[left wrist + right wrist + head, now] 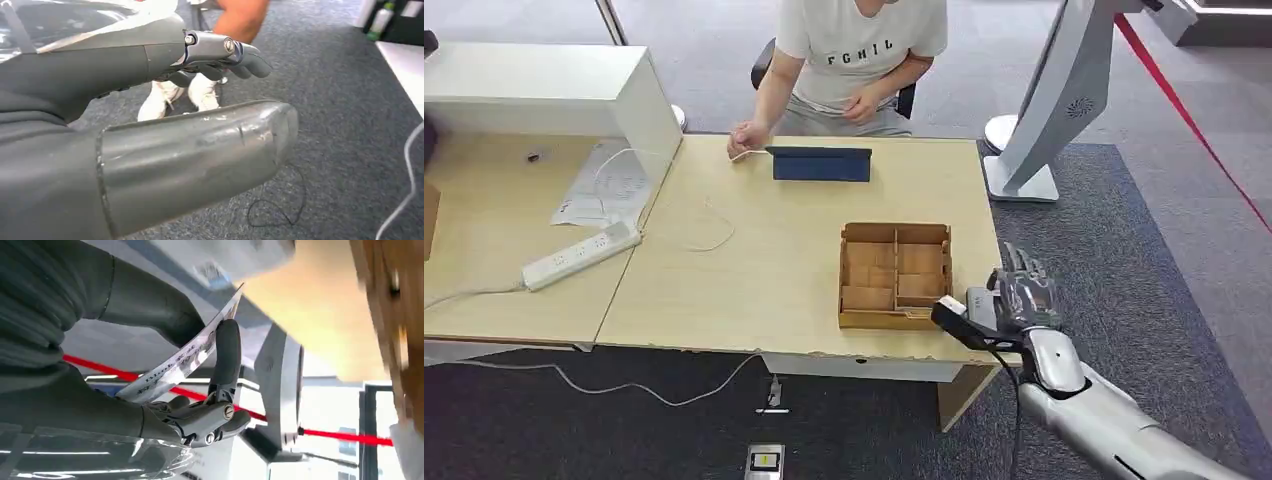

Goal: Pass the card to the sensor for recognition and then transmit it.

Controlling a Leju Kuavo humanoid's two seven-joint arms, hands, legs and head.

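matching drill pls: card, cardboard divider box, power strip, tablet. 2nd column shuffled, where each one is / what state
Things:
1. card
2. cardboard divider box
3. power strip
4. tablet

Places or states:
A. at the table's far edge, in front of the seated person
B. pinched between the thumb and a finger of the right hand
C. near the table's front right corner, compartments open upward
D. lying with one end at the seam between the two tabletops, on the left

Pairs: 1-B, 2-C, 3-D, 4-A
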